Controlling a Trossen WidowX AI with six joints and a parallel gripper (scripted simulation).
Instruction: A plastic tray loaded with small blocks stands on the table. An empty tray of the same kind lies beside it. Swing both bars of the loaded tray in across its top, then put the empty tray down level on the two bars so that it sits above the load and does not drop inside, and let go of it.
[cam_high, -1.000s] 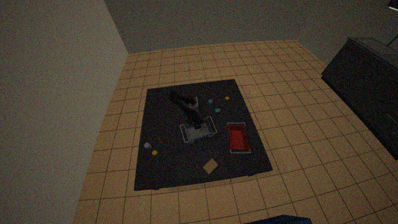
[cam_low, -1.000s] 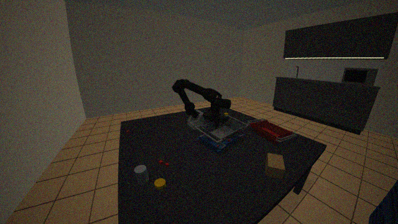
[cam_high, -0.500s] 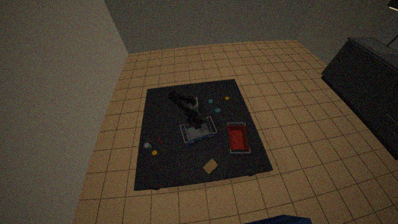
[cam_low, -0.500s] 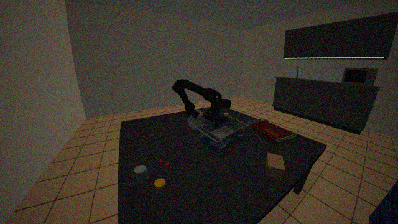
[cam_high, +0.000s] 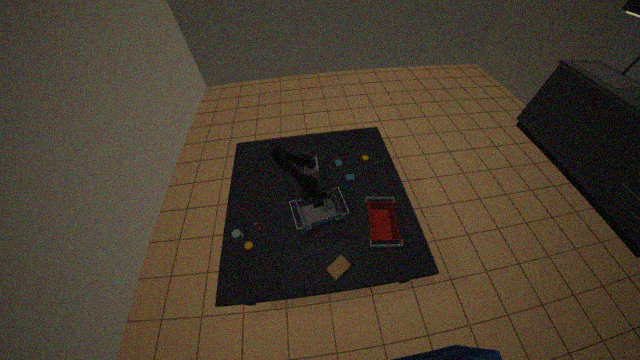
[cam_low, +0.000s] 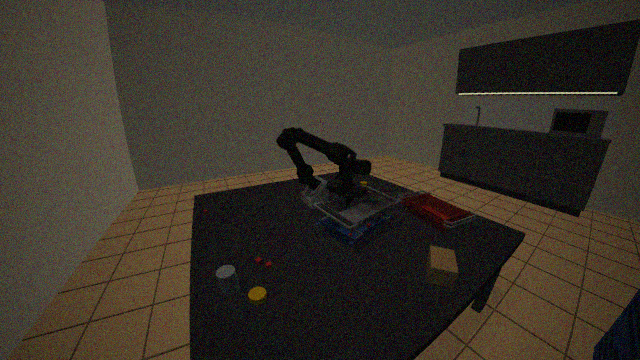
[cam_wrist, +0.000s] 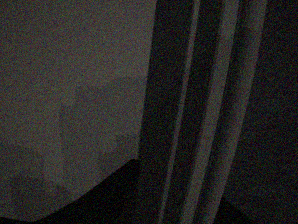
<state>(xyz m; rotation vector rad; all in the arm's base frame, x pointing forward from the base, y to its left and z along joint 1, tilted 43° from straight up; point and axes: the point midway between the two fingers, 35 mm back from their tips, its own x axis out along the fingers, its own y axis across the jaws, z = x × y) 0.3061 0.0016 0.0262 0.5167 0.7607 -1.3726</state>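
Trays: the grey tray (cam_high: 314, 214) (cam_low: 359, 213) (cam_wrist: 75, 55), which I take for the empty 1, is over the blue tray (cam_high: 327, 221) (cam_low: 351, 240) on the bench (cam_high: 280, 270) (cam_low: 300, 310); small red blocks (cam_low: 369, 225) lie well away from the blue tray.
Bars: too dark to tell whether the blue tray's 2 bars are swung in; the placing suggests they are.
Claw: nearly closed, pinching the grey tray's wall on the arm's side (cam_high: 320, 201) (cam_low: 348, 201) (cam_wrist: 178, 181).
Progress: likely late, at the set-down; whether the grey tray bears on both bars is unclear.
Left: settle it level, let go, back off.
Red tray: apart from the stack (cam_high: 383, 222) (cam_low: 434, 207), apparently not needed.
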